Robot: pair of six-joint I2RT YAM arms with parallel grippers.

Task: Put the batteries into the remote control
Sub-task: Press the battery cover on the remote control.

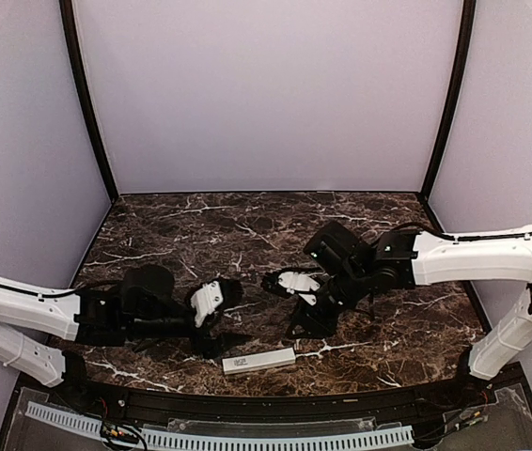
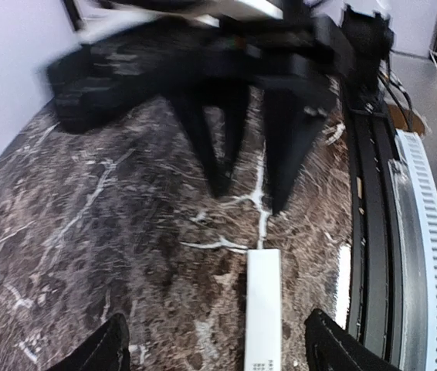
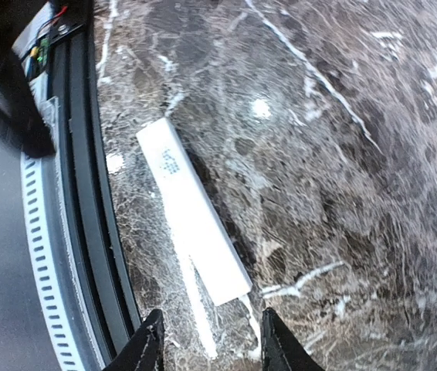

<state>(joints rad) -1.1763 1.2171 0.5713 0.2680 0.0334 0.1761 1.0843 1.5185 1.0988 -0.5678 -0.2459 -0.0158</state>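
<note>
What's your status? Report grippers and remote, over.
Left gripper open, empty. Right gripper open, empty. Remote control flat at near table edge, ungripped. Batteries not in sight; nothing over remote.

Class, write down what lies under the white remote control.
The remote control lies flat on the dark marble table. Its underside, and anything trapped beneath it, is covered from every view.

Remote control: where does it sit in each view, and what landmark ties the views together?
Top external: the remote control lies low centre, near the front edge of the table.
Left wrist: bottom centre, running up from the lower border.
Right wrist: left of centre, slanted.
Shared landmark: the slotted white strip beyond that front edge.
</note>
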